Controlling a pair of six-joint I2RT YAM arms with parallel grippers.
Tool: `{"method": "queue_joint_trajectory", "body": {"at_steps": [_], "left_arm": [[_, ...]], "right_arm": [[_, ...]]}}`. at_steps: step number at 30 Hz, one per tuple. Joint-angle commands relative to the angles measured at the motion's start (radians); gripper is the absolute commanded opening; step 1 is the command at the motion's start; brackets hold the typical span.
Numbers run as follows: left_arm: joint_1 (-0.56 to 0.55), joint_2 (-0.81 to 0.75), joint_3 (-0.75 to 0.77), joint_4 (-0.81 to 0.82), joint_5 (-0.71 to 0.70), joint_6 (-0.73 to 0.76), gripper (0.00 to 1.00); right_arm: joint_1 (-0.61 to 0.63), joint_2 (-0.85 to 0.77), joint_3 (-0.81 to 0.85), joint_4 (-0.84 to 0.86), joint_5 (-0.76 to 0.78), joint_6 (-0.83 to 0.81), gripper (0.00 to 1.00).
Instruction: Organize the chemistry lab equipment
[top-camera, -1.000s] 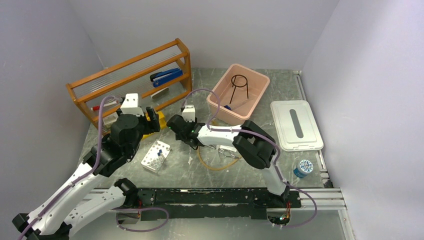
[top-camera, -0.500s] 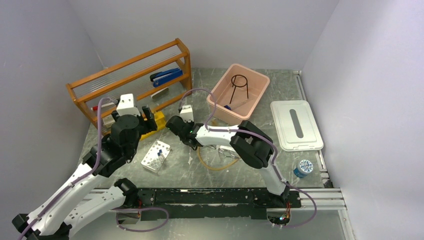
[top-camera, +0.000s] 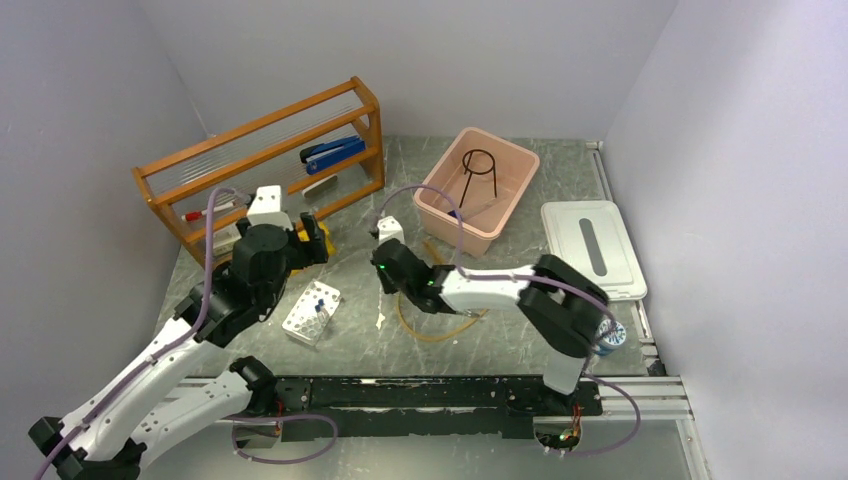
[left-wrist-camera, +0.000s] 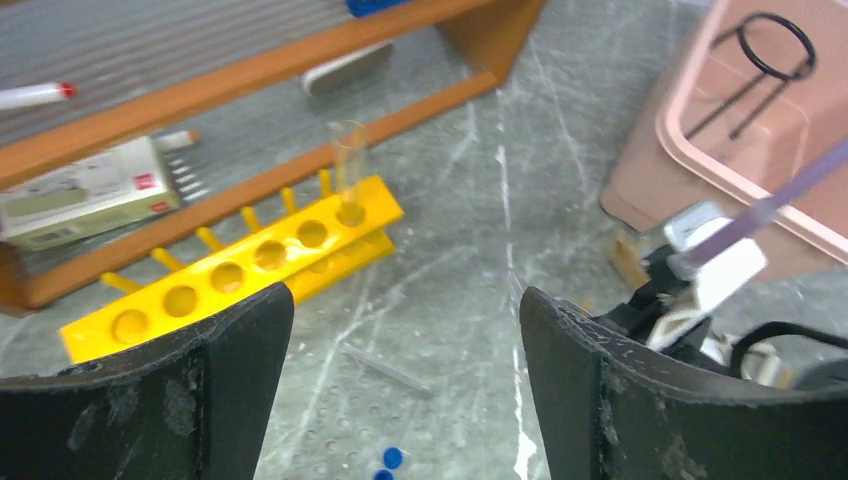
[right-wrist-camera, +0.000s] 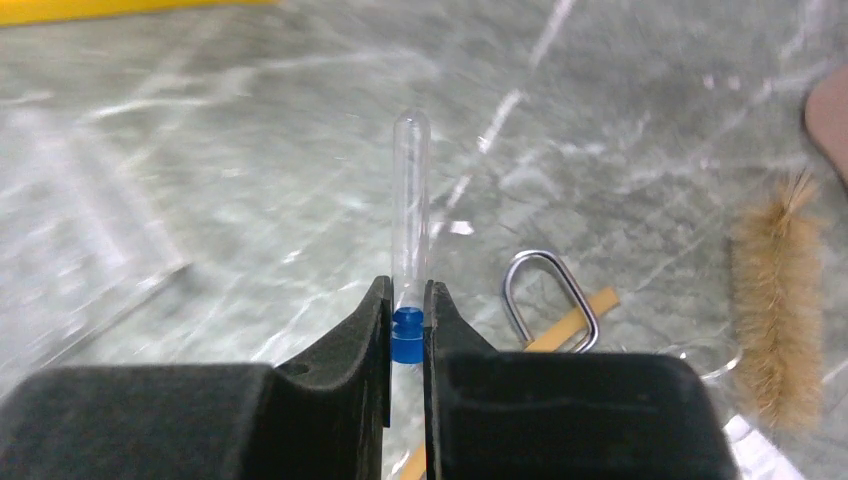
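Observation:
My right gripper (right-wrist-camera: 407, 300) is shut on a clear test tube (right-wrist-camera: 410, 190) at its blue stopper and holds it above the table. In the top view it (top-camera: 381, 262) hovers left of the amber rubber tube (top-camera: 430, 325). The loop of the metal tongs (right-wrist-camera: 545, 290) lies beside it. My left gripper (left-wrist-camera: 400, 300) is open and empty above the table, near the yellow tube rack (left-wrist-camera: 230, 275), which holds one clear tube (left-wrist-camera: 348, 170). A white rack of blue-capped vials (top-camera: 312, 310) lies below it. The black ring tripod (top-camera: 480, 170) stands in the pink bin (top-camera: 505, 205).
The orange wooden shelf (top-camera: 260, 150) stands at the back left. A white lid (top-camera: 592, 250) and a blue-and-white roll (top-camera: 606, 335) sit at the right. A bristle brush (right-wrist-camera: 770, 320) lies near the tongs. The edge of the white rack shows under my left gripper.
My right gripper has moved right and nearer, away from the yellow rack, and has just closed on the test tube. My left gripper has shifted slightly right.

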Motion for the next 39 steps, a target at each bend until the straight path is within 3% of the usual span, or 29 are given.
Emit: {"method": "queue_joint_trajectory", "body": {"at_steps": [1, 4, 7, 19, 22, 24, 26, 39], "left_arm": [[-0.002, 0.060, 0.081, 0.005, 0.240, -0.060, 0.89], [-0.002, 0.095, 0.149, -0.011, 0.402, -0.093, 0.95], [-0.001, 0.105, 0.181, -0.020, 0.448, -0.121, 0.96], [0.010, 0.172, 0.177, 0.020, 0.637, -0.228, 0.93], [0.037, 0.188, 0.150, 0.083, 0.762, -0.248, 0.84], [0.063, 0.186, 0.135, 0.131, 0.837, -0.257, 0.67], [0.075, 0.162, 0.121, 0.172, 0.873, -0.264, 0.56], [0.089, 0.182, 0.123, 0.159, 0.974, -0.218, 0.31]], "right_arm": [[-0.005, -0.231, -0.137, 0.284, -0.223, -0.175, 0.05], [-0.006, -0.360, -0.237, 0.376, -0.368, -0.222, 0.06], [-0.007, -0.459, -0.281, 0.402, -0.460, -0.260, 0.06], [-0.035, -0.685, -0.344, 0.385, -0.581, -0.344, 0.08], [-0.048, -0.715, -0.366, 0.393, -0.590, -0.343, 0.08], [-0.058, -0.723, -0.375, 0.396, -0.588, -0.343, 0.08], [-0.064, -0.734, -0.375, 0.389, -0.585, -0.335, 0.08], [-0.072, -0.773, -0.373, 0.380, -0.645, -0.359, 0.09]]}}
